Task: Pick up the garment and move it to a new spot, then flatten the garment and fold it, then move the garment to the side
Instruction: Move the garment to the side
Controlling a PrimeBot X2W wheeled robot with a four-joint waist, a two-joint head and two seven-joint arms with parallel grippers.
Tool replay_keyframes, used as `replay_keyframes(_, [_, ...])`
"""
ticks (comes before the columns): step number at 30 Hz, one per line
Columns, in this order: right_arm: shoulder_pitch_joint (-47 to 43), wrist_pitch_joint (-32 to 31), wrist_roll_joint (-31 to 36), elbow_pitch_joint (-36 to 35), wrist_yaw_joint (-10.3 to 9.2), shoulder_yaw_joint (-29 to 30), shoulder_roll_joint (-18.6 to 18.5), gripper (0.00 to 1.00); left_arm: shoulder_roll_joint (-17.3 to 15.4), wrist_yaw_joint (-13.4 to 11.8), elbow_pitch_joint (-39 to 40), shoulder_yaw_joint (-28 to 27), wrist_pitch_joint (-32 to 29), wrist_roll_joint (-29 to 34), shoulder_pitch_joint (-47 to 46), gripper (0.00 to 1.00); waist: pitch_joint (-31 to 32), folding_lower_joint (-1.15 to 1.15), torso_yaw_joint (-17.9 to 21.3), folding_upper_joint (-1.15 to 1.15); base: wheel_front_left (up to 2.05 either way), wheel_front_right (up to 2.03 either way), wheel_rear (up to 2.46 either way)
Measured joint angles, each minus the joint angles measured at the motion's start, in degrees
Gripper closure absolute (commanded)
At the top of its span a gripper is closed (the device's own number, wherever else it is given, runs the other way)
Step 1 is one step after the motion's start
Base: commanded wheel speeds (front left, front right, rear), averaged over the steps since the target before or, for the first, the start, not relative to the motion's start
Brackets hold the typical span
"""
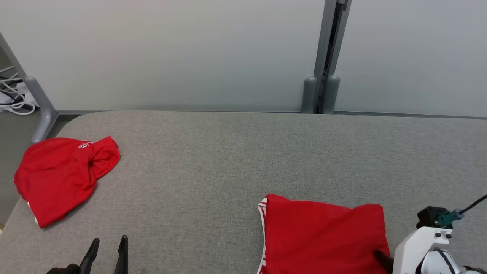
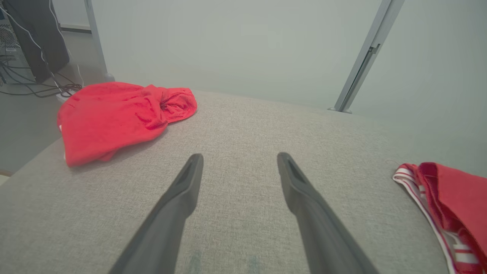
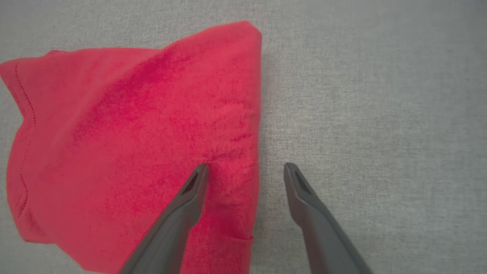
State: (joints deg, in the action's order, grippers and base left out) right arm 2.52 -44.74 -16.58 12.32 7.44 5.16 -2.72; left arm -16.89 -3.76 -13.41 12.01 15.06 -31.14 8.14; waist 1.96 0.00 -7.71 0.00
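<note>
Head view, fig.: grey padded table (image 1: 213, 160) w/ two red items. Crumpled garment (image 1: 61, 175) lies at far L edge, long axis approx. 7–1 o'clock. Folded garment (image 1: 323, 236) lies near R, cut off by the frame's bottom edge. L gripper (image 1: 109, 240) sits near L, fingers spread wide, nothing btwn them, pointing to 12. From it the crumpled garment bears 11 o'clock, well apart; the folded garment bears 3 o'clock, farther off.

Left wrist view: same spread fingers over bare table; crumpled garment (image 2: 114, 118) at 10–11 o'clock, striped hem of folded garment (image 2: 437, 201) at 3–4 o'clock.

Right wrist view: R gripper (image 3: 247, 165) likewise fully spread, holding nothing. It straddles the folded garment's (image 3: 133, 133) 3 o'clock edge, which runs 12–6 btwn the fingers: one finger over cloth, the other over bare table. Cloth puckers slightly at the tip; contact vs. hover cannot be told.

Judgement: whether the folded piece awaits its shift to the side or is done cannot be told. If pending, R arm is nearer, and closing across that 12–6 edge should pinch the layers. If the crumpled piece is next, L arm is nearer and must travel toward 11, meeting the heap near its 7 o'clock end.
</note>
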Motion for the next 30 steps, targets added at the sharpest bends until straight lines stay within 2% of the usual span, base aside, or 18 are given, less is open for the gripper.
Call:
replay_keyframes(4, [0.59,0.90,2.99,3.26,0.00,0.15,-0.03,0.00,-0.03,0.31,-0.20,0.65,-0.41,0.09,-0.63,0.00,-0.77,0.00,-1.50,0.00,0.00,0.00,0.00])
replay_keyframes(9, [2.83,2.44,2.01,7.92,-0.01,-0.98,-0.20,0.00,-0.23,0.37,-0.15,0.88,-0.47,0.23,-0.87,0.00,-1.81,0.00,-2.50,0.00,0.00,0.00,0.00])
replay_keyframes(10, [3.43,2.76,1.41,8.82,-0.02,-1.41,-0.30,0.10,-0.26,0.34,-0.09,0.93,-0.51,0.31,-1.05,0.00,-1.97,0.00,-2.54,0.00,0.00,0.00,0.00])
replay_keyframes(11, [3.94,3.02,0.43,9.53,-0.03,-1.97,-0.49,0.58,-0.30,0.33,0.02,0.96,-0.51,0.31,-1.18,0.00,-2.10,0.00,-2.55,0.00,0.00,0.00,0.00])
replay_keyframes(12, [4.36,3.60,0.15,10.09,-0.03,-2.67,-0.70,0.86,-0.35,0.32,0.12,1.03,-0.57,0.31,-1.32,0.00,-2.21,0.00,-2.52,0.00,0.00,0.00,0.00])
replay_keyframes(13, [4.85,4.02,0.57,10.55,-0.04,-3.67,-0.79,1.00,-0.40,0.24,0.32,1.08,-0.66,0.32,-1.36,0.00,-2.37,0.00,-2.44,0.00,0.00,0.00,0.00])
replay_keyframes(19, [8.00,5.44,5.63,10.50,0.07,-6.00,0.15,1.00,-0.56,-0.19,1.94,0.85,-0.60,0.54,-1.60,0.00,-3.50,0.00,-0.60,0.00,0.00,0.00,0.00])
replay_keyframes(23, [12.38,6.72,11.80,9.13,0.07,-2.53,0.07,1.00,-0.11,0.30,3.83,0.90,-0.41,0.40,-3.36,0.00,-5.30,0.00,1.85,0.00,0.00,0.00,0.00])
replay_keyframes(30, [18.84,7.82,17.20,7.73,0.05,5.09,-6.04,1.00,0.07,0.99,7.31,1.94,-0.45,1.66,-9.14,0.00,-11.33,0.00,5.74,0.00,0.00,0.00,0.00])
